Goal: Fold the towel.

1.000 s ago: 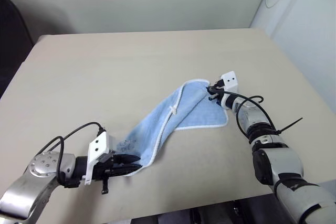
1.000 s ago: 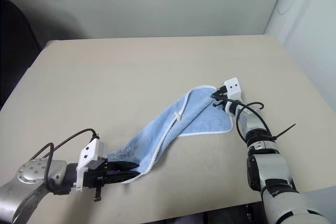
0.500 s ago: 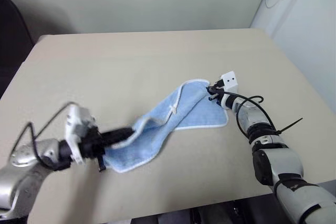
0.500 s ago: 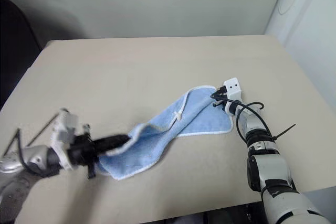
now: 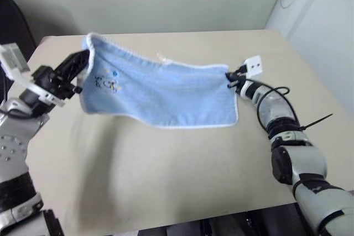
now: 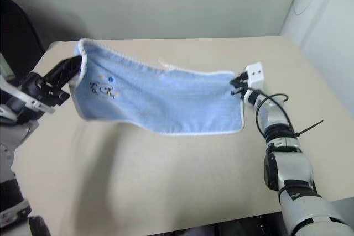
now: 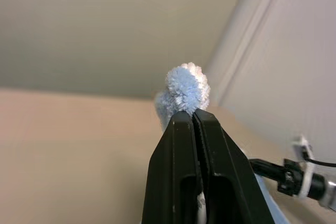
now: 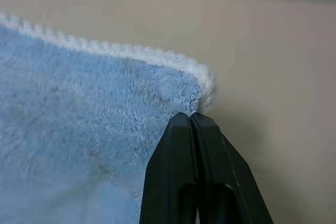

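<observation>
Now towel stretched above table — both grippers pinching corners.

Silver-grey jointed metal arms with black elbow bands end in slim black two-fingered grippers; white box-shaped wrist camera housings, looping black cables and a black cable tie.
</observation>
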Available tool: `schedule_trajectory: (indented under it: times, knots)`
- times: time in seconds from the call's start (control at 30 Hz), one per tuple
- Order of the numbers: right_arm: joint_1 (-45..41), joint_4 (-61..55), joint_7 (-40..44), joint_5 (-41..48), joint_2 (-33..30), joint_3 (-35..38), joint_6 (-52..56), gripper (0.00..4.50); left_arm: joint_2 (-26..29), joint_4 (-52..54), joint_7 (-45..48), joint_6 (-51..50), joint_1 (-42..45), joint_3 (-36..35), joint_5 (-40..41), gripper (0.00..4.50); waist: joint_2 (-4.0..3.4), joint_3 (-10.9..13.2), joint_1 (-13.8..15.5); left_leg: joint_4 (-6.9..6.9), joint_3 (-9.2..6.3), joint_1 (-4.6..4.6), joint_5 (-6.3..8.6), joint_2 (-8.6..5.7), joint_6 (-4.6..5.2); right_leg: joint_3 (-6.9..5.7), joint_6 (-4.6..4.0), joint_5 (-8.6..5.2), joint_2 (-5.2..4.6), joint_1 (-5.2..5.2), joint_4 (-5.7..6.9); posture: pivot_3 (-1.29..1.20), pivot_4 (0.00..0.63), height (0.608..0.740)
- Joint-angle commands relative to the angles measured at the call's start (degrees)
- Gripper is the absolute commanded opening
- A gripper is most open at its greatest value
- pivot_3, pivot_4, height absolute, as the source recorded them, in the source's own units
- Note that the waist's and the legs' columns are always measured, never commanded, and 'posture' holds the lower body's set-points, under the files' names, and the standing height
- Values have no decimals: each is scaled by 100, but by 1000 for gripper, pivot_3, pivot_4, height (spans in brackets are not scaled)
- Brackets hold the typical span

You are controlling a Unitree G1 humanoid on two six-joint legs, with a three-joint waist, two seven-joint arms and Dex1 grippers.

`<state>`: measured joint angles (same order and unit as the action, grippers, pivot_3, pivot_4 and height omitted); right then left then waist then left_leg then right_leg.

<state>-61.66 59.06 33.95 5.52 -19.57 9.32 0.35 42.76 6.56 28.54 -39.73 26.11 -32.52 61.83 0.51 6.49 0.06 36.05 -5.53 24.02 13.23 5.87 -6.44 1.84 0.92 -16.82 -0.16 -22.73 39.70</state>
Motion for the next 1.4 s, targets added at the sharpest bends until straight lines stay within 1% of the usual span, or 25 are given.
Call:
schedule_trajectory:
  times: [0.03, 0.13, 0.23, 0.3, 0.37, 0.4, 0.47, 0.53, 0.63, 0.73, 0.83, 0.87, 0.9, 0.93, 1.0, 1.03, 1.07, 1.1, 1.13, 1.2, 1.23, 1.33, 1.4]
  knots:
    - [-477, -35, -113, 223, -155, 223, -140, 0, -25, -387, -52, 320, 764, 264, -363, 13, 0, 0, -2, -2, 0, 0, 0, 1, 0, 0, 0, 0, 1, 0, -5, 0, 150, 740]
    - [-921, 95, -177, 262, -271, 323, -237, 0, -131, -1189, 21, 720, 1612, 490, -848, 13, 0, 5, 5, 1, -6, 9, -3, -1, -1, 0, 5, 3, 1, -8, -6, 0, 150, 740]
    - [-1434, 137, -155, 348, -451, 428, -464, 0, -136, -2334, 73, 1391, 2635, 566, -1408, 13, -1, 6, -6, -3, -6, 13, -3, -2, 1, 5, 12, 7, 0, -10, -23, 0, 150, 740]
    - [-1523, 43, 36, 446, -558, 493, -495, 0, -106, -2589, 251, 1492, 2851, 486, -1441, 13, -1, 6, -19, -2, -7, 22, -3, 0, 2, 5, 15, 9, 1, -16, -35, 0, 150, 740]
    - [-1417, -211, 372, 622, -674, 565, -372, 0, -47, -2405, 518, 1438, 2661, 414, -1396, 13, 0, 5, -28, -3, -7, 23, -5, -4, 4, 9, 21, 12, 0, -13, -70, 0, 150, 740]
    - [-1243, -469, 617, 762, -736, 588, -207, 0, -16, -2171, 659, 1250, 2390, 309, -1225, 13, 0, 5, -32, -1, -7, 25, -5, -6, 4, 10, 21, 12, 0, -13, -70, 0, 150, 740]
    - [-658, -1318, 1146, 1151, -834, 613, 367, 0, 30, -1545, 882, 776, 1586, 43, -815, 13, 3, 2, -62, -7, -4, 28, -5, -6, 3, 17, 24, 14, 2, -10, -73, 0, 150, 740]
    - [131, -2352, 1574, 1595, -948, 619, 1147, 0, 24, -778, 1087, 396, 540, -190, -485, 13, 5, 1, -76, 9, 0, 31, -8, -8, -3, 17, 25, 12, 4, -4, -75, 0, 150, 740]
    - [1353, -3738, 1879, 2038, -1160, 506, 2190, 0, -91, 202, 1220, -9, -965, -384, -130, 13, 6, 2, -107, 15, -1, 37, -9, -7, -8, 17, 27, 11, 4, -13, -82, 0, 150, 740]
    - [2355, -4886, 2134, 2411, -1401, 387, 3013, 0, -280, 961, 1357, -187, -2163, -574, 208, 13, 5, 3, -114, 1, -6, 48, -9, -5, -9, 19, 40, 2, 2, -32, -86, 0, 150, 740]
    - [3120, -5538, 2423, 2670, -1679, 303, 3545, 0, -494, 1565, 1367, -255, -3170, -697, 396, 13, 5, 3, -125, -9, -2, 26, -4, -6, -3, 27, 43, 0, 2, -28, -87, 0, 150, 740]
    - [3243, -5611, 2489, 2733, -1752, 291, 3669, 0, -548, 1683, 1340, -261, -3407, -695, 439, 13, 3, 5, -125, -22, 0, 14, 10, -5, 19, 27, 43, -1, 3, -21, -86, 0, 150, 740]
    - [3329, -5656, 2537, 2779, -1809, 283, 3755, 0, -590, 1774, 1329, -251, -3588, -691, 471, 13, 3, 9, -125, -38, 5, -18, 31, -7, 55, 27, 44, -1, 4, 8, -73, 0, 150, 740]
    - [3397, -5671, 2592, 2778, -1873, 248, 3808, 0, -646, 1863, 1307, -232, -3758, -685, 496, 13, 5, 11, -125, -40, 11, -45, 50, -10, 90, 27, 52, 5, 9, 36, -72, 0, 150, 740]
    - [3485, -5669, 2703, 2763, -1976, 180, 3855, 0, -736, 1965, 1232, -167, -4017, -658, 457, 13, 1, 23, -121, -32, 16, -126, 42, -10, 99, 28, 49, 20, 20, 125, -72, 0, 150, 740]
    - [3506, -5638, 2730, 2712, -2012, 132, 3832, 0, -779, 1970, 1181, -142, -4103, -656, 443, 13, 3, 27, -109, -30, 19, -182, 44, -13, 105, 34, 39, 14, 26, 182, -77, 0, 150, 740]
    - [3508, -5605, 2739, 2671, -2032, 96, 3802, 0, -805, 1959, 1145, -115, -4153, -655, 421, 13, 4, 26, -94, -29, 23, -216, 49, -15, 114, 45, 1, -12, 33, 220, -80, 0, 150, 740]
    - [3482, -5543, 2731, 2624, -2032, 64, 3748, 0, -831, 1928, 1103, -71, -4173, -648, 366, 13, 8, 24, -69, -25, 25, -230, 51, -19, 117, 65, -5, -38, 53, 239, -79, 0, 150, 740]
    - [3417, -5450, 2690, 2580, -2006, 43, 3694, 0, -864, 1842, 1009, -35, -4140, -661, 334, 13, 11, 22, -40, -19, 30, -237, 52, -20, 120, 95, -4, -39, 85, 241, -76, 0, 150, 740]
    - [3196, -5123, 2515, 2379, -1931, -29, 3487, 0, -904, 1551, 727, 88, -3919, -690, 204, 13, 13, 20, -3, 0, 40, -239, 59, -21, 127, 127, 11, -35, 100, 240, -73, 0, 150, 740]
    - [3086, -4944, 2415, 2262, -1899, -70, 3374, 0, -911, 1412, 590, 150, -3790, -692, 117, 13, 13, 20, 9, 0, 49, -239, 65, -22, 130, 138, 63, -7, 101, 233, -73, 0, 150, 740]
    - [2690, -4325, 2158, 1952, -1769, -138, 2972, 0, -887, 756, 103, 227, -3163, -800, 63, 13, 13, 20, 42, -1, 54, -230, 80, -17, 142, 150, 77, 1, 103, 205, -67, 0, 150, 740]
    - [2450, -4015, 2085, 1847, -1698, -129, 2794, 0, -826, 480, -24, 269, -2830, -859, 68, 13, 13, 20, 47, -1, 45, -217, 75, -15, 131, 153, 77, 1, 106, 185, -66, 0, 150, 740]
